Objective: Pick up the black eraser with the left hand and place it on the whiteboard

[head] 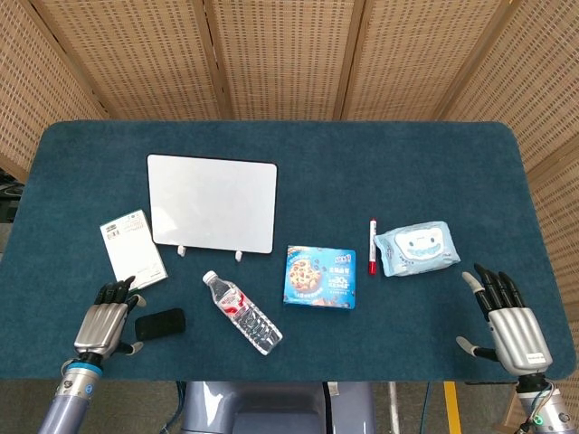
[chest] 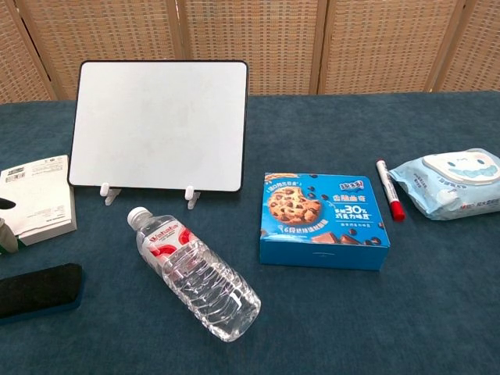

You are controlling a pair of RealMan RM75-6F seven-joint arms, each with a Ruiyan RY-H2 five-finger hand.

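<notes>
Two robot hands are sitting at the lower corners of the head view, both holding nothing. Left robot hand (head: 104,324) is hovering palm-down at lower left with fingers extended and apart, thumb pointing toward the flat black rectangular eraser (head: 160,324), which is lying just beside it on the dark blue felt-covered desk (head: 407,163). No contact that I can confirm; a small gap seems to be showing between thumb and eraser. Right robot hand (head: 511,321) is resting at lower right, fingers spread, well apart from everything; it is likely parked there because the task only needs the left.

Eraser is lying flat with its long side running left-right, so a top-down pinch across the short side looks like the easy grasp.

White rectangular whiteboard with black frame (head: 213,202) is standing in the upper-left part of the frame, propped tilted on two small white feet, as the chest view shows. Tilted face means the eraser may be sliding off unless it is set against the bottom ledge.

Judgement: pre-grasp stage, pick not yet done.

Clutter on the path: white paper booklet (head: 133,249) between hand and board, clear plastic water bottle with red label (head: 242,312) lying just right of the eraser.
</notes>
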